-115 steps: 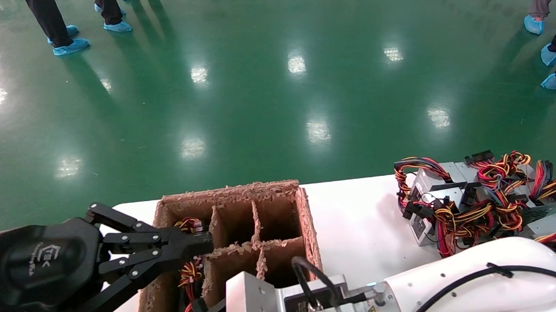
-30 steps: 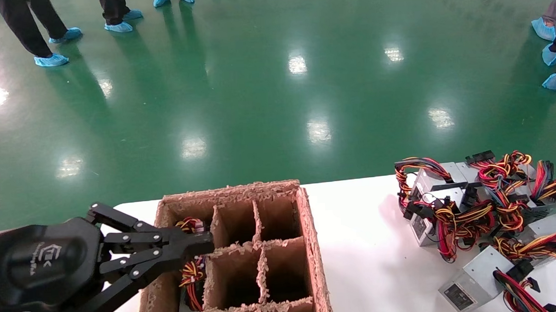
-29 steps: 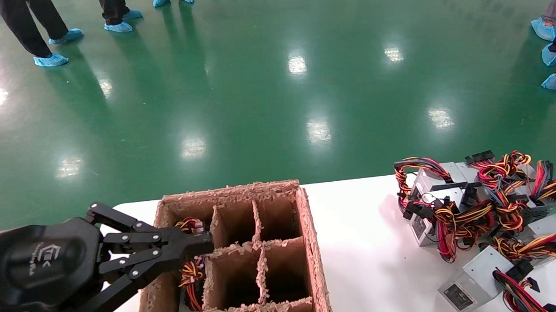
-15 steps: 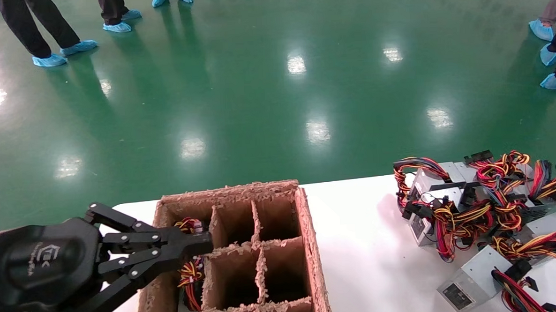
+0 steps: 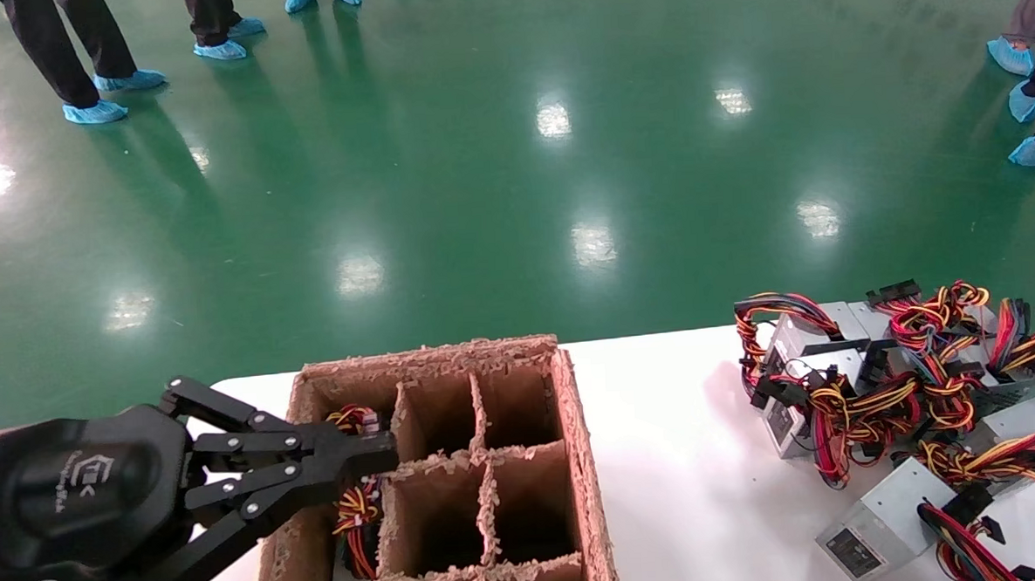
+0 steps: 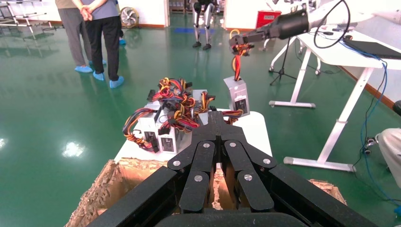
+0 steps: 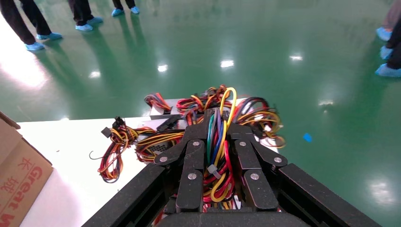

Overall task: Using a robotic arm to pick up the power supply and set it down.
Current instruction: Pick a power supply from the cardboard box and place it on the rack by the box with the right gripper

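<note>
The right claw [image 6: 239,43], out of the head view, pinches the wires of a supply [image 6: 238,97] that hangs long axis upright above the table [image 5: 691,457]. The left claw [image 5: 376,458], pressed together, hovers at the box [image 5: 576,428]. Other supplies [image 5: 844,372] lie too tangled to count.

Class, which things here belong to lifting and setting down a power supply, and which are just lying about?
In the job: right gripper, shut on the wires of the hanging power supply; cardboard box, which that supply was lifted out of.

Lying about: pile of other power supplies, table, left gripper parked over the box.
</note>
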